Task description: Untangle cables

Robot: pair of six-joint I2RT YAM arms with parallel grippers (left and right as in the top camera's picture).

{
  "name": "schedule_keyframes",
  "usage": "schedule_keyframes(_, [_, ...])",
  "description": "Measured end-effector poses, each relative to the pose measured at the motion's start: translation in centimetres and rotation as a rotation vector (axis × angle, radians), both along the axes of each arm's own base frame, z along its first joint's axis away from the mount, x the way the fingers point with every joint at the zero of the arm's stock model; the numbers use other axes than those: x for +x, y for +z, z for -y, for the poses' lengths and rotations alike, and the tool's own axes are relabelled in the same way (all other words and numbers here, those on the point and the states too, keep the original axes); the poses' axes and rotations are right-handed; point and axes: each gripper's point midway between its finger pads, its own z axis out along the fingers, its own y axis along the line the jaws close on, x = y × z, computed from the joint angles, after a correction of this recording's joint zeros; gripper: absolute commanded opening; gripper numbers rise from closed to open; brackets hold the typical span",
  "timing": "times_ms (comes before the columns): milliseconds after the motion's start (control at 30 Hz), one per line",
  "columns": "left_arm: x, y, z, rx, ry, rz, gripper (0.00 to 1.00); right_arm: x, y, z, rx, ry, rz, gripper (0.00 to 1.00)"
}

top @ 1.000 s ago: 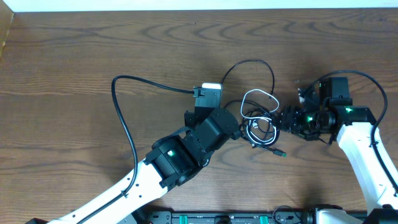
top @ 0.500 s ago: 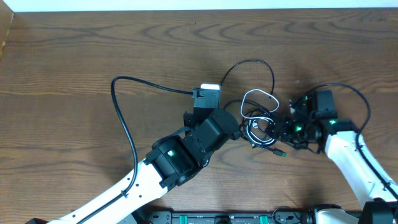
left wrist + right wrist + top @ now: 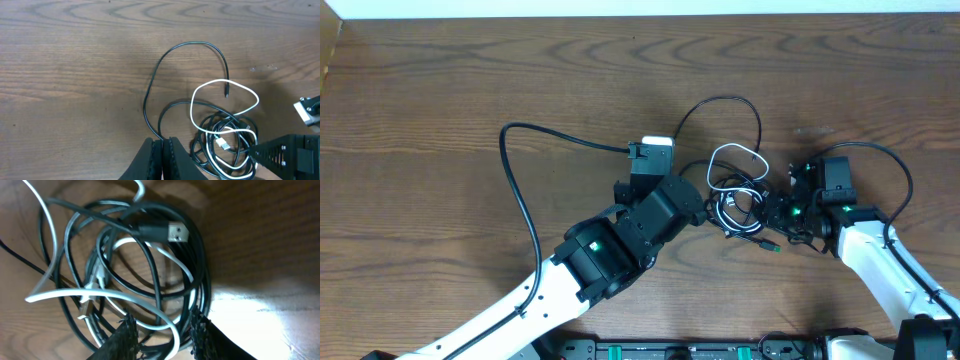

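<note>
The overhead view alone takes in the whole brown wood-grain counter (image 3: 440, 80), both arms, and the thick black cord (image 3: 520, 170) looping away from the left arm (image 3: 610, 250); the cables (image 3: 740, 195) lie tangled right of centre, between the two hands. The left wrist view adds what the overhead blurs: one black strand (image 3: 187, 47) arches well clear of the knot, and a white cable (image 3: 225, 87) makes an open loop on top of the black coils. The right wrist view, pressed close, shows a black USB plug (image 3: 172, 231) with its metal end lying across the top of the coils, a detail too small to read from above.

Since a second ago the right arm (image 3: 880, 250) has swung in from the far right and lowered its wrist toward the tangle; the left arm and the cables lie as before.

The left arm reaches diagonally from the near edge; the left hand (image 3: 162, 142) is pinched closed, with two black strands running straight into its tips. The right arm bends in from the right; the right hand (image 3: 162, 325) points into the knot, its fingers (image 3: 125, 335) apart and straddling several black and white strands.
</note>
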Motion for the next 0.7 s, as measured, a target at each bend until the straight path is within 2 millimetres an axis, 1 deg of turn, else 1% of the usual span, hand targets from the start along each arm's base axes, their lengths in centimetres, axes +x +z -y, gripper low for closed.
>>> schedule_keyframes(33, [0.0, 0.0, 0.0, 0.0, 0.0, 0.0, 0.09, -0.13, -0.11, 0.01, 0.0, 0.0, -0.004, 0.32])
schedule_keyframes(100, [0.0, 0.0, -0.01, 0.0, 0.0, 0.0, 0.09, -0.32, -0.28, 0.03, -0.001, 0.0, -0.009, 0.27])
schedule_keyframes(167, [0.0, -0.01, 0.0, 0.0, 0.0, 0.0, 0.09, -0.5, -0.44, 0.06, -0.002, -0.002, -0.015, 0.24])
schedule_keyframes(233, [0.0, -0.01, 0.0, 0.0, 0.0, 0.0, 0.09, -0.54, -0.5, 0.1, -0.003, -0.004, -0.017, 0.23])
schedule_keyframes(300, [0.0, 0.0, -0.01, 0.0, 0.0, 0.0, 0.09, -0.53, -0.49, 0.1, -0.003, -0.004, -0.016, 0.18])
schedule_keyframes(333, [0.0, 0.0, -0.01, 0.0, 0.0, 0.0, 0.09, -0.52, -0.49, 0.1, -0.003, -0.005, -0.016, 0.15])
schedule_keyframes(433, [0.0, 0.0, -0.01, 0.0, 0.0, 0.0, 0.09, -0.5, -0.48, 0.09, -0.002, -0.006, -0.016, 0.09])
schedule_keyframes(633, [-0.02, -0.03, -0.02, 0.002, 0.0, -0.001, 0.09, -0.49, -0.49, 0.1, -0.002, -0.008, -0.016, 0.09])
schedule_keyframes(700, [-0.04, -0.08, -0.07, 0.004, 0.0, -0.003, 0.09, -0.53, -0.52, 0.1, -0.002, -0.008, -0.017, 0.12])
